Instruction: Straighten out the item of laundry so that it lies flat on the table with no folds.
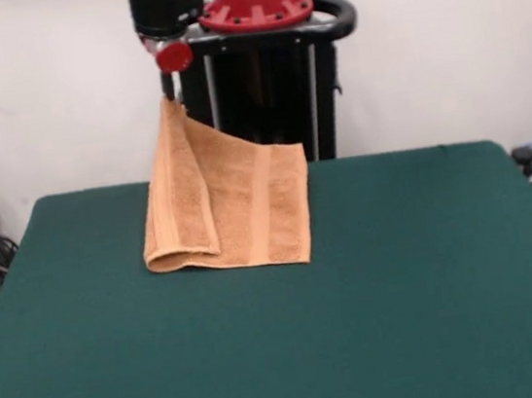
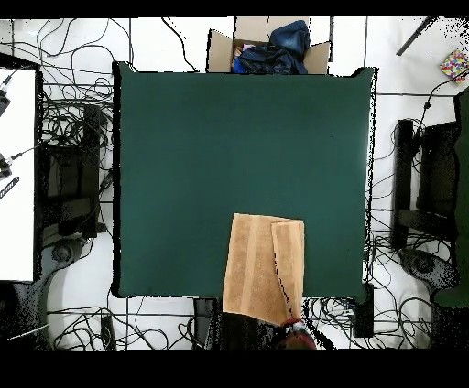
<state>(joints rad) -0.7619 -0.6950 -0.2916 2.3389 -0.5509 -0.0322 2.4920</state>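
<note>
The orange-tan towel (image 1: 232,203) hangs by one corner from my gripper (image 1: 170,96) and drapes down onto the dark green table (image 1: 376,292) at its far side. Its lower edge rests on the felt, with the left part folded over on itself. A woven band stripe runs down the right part. In the overhead view the towel (image 2: 256,265) lies at the table's (image 2: 183,156) bottom edge and reaches past it toward my gripper (image 2: 295,326). The gripper is shut on the towel's corner, raised well above the table.
The black and red pedestal (image 1: 264,72) stands right behind the towel. A cardboard box with dark cloth (image 2: 270,50) sits beyond the table's opposite edge. Cables (image 2: 78,146) cover the floor around the table.
</note>
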